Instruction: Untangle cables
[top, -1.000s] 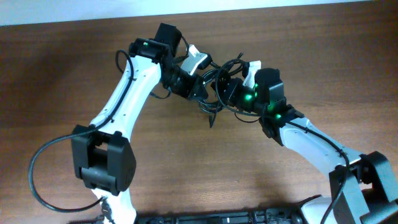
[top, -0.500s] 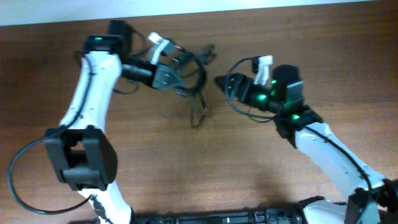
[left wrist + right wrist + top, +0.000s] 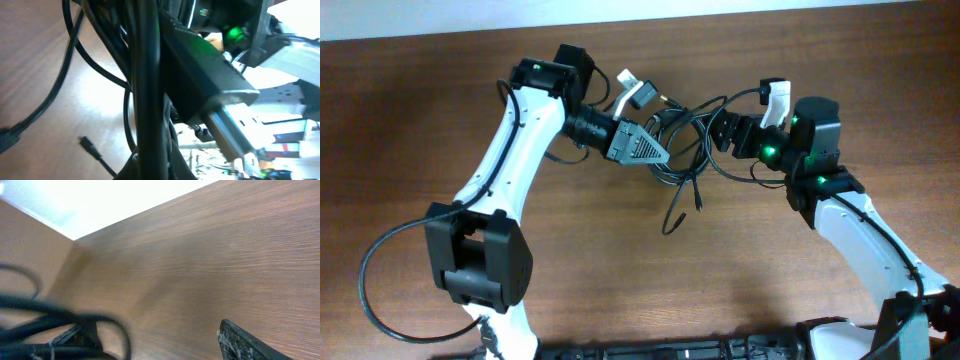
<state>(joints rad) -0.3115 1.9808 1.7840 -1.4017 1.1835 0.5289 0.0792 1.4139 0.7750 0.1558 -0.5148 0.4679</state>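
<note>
Brown wood-grain bench (image 3: pixel 440 110), carrying nothing but the tangle; entries taken view by view.

Overhead.
- Item, cables (image 3: pixel 682 150): thin black cords knotted in one clump at upper centre of frame, between the two claws. One loose tail (image 3: pixel 678 212) droops toward frame centre.
- Item, left claw (image 3: pixel 663 156): fingers drawn to a tapered point at the clump's left edge, seemingly pinched on the cords, presumably to anchor that side.
- Item, left arm (image 3: pixel 520 150): rises from lower left, elbow folded at upper left, wrist turned rightward.
- Item, right claw (image 3: pixel 722 130): at the clump's right edge; its spread is not legible.
- Item, right arm (image 3: pixel 850 225): reaches up from lower right, wrist pointing left, green lights (image 3: pixel 767 152) lit.
- Judgement: the two claws face each other across the knot, placed to draw it apart.

Left wrist. A thick bundle of cords runs top to bottom just beside the dark finger (image 3: pixel 200 75). A small plug (image 3: pixel 86 144) shows free at lower left against the wood.

Right wrist. Blurred cords lie at lower left. One fingertip (image 3: pixel 245 341) shows at lower right with its partner at lower left behind the blurred cords, so the claw is open.
</note>
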